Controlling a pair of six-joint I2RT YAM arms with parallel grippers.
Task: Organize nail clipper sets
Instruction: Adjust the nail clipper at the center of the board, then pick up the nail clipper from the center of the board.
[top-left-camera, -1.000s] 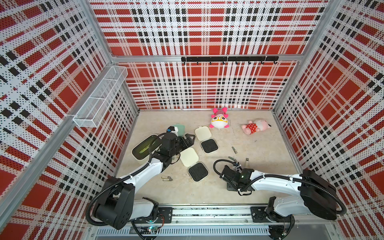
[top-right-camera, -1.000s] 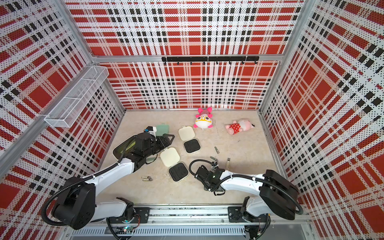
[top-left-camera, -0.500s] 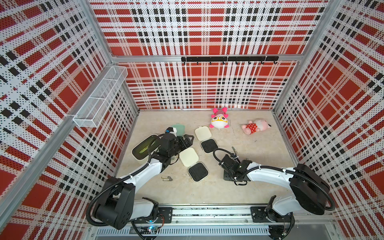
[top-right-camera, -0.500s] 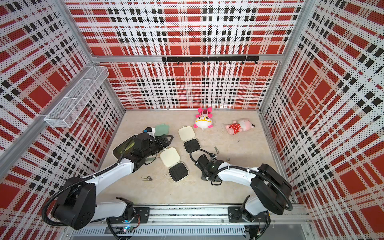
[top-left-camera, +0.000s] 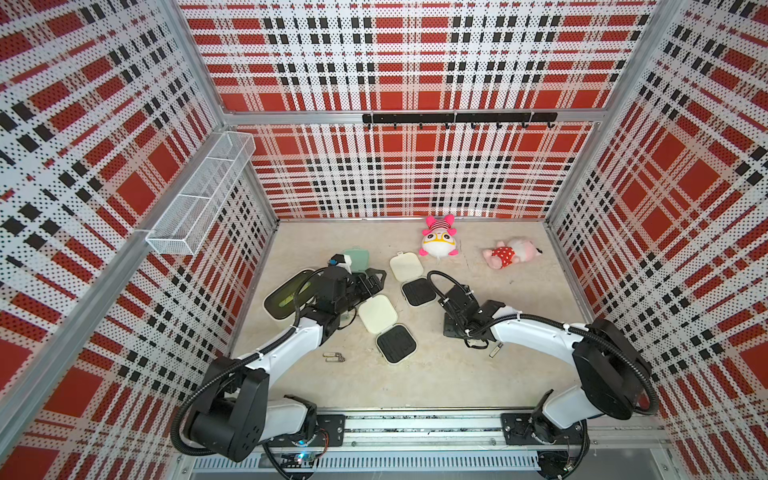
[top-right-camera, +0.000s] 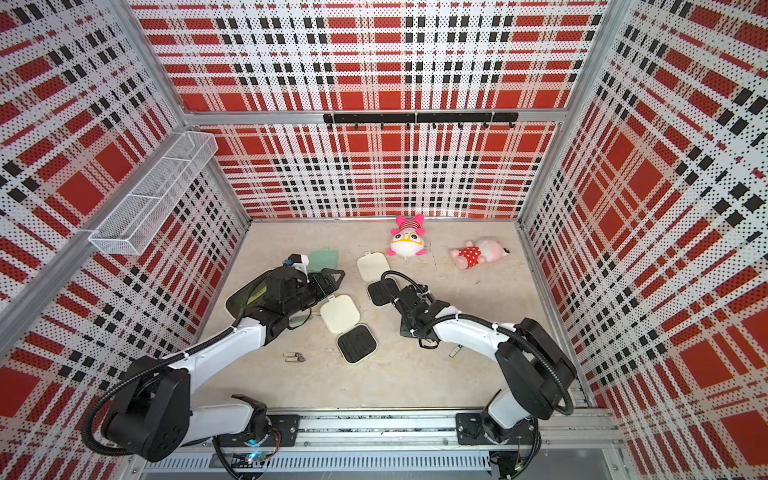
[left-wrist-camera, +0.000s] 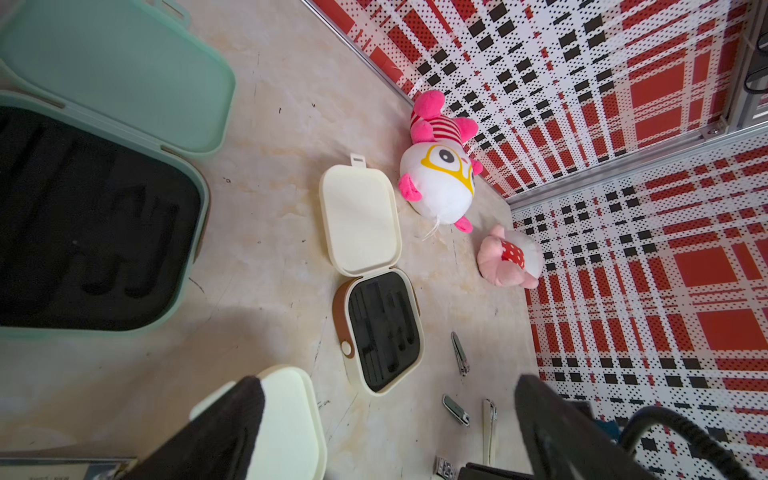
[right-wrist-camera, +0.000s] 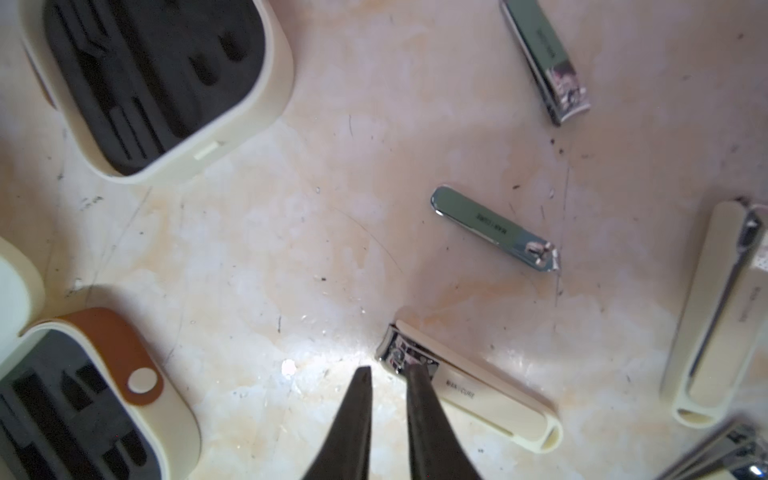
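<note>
On the scuffed beige floor (top-left-camera: 457, 374) within plaid walls (top-left-camera: 415, 62), left fingers (left-wrist-camera: 216, 428) gape empty, right fingers (right-wrist-camera: 349, 428) barely parted, gripping nothing.

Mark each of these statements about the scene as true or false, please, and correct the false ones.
1. The mint green rounded-square hinged case lies open. True.
2. The pink plush toy with a striped hat and the pink plush toy in a red dotted dress sit inside the mint green case. False: both lie on the beige tabletop.
3. The left gripper has its jaws wide apart and holds nothing. True.
4. The right gripper clamps the small all-silver metal clipper. False: that clipper lies apart from it; its narrowly parted tips are at the cream-handled clipper.
</note>
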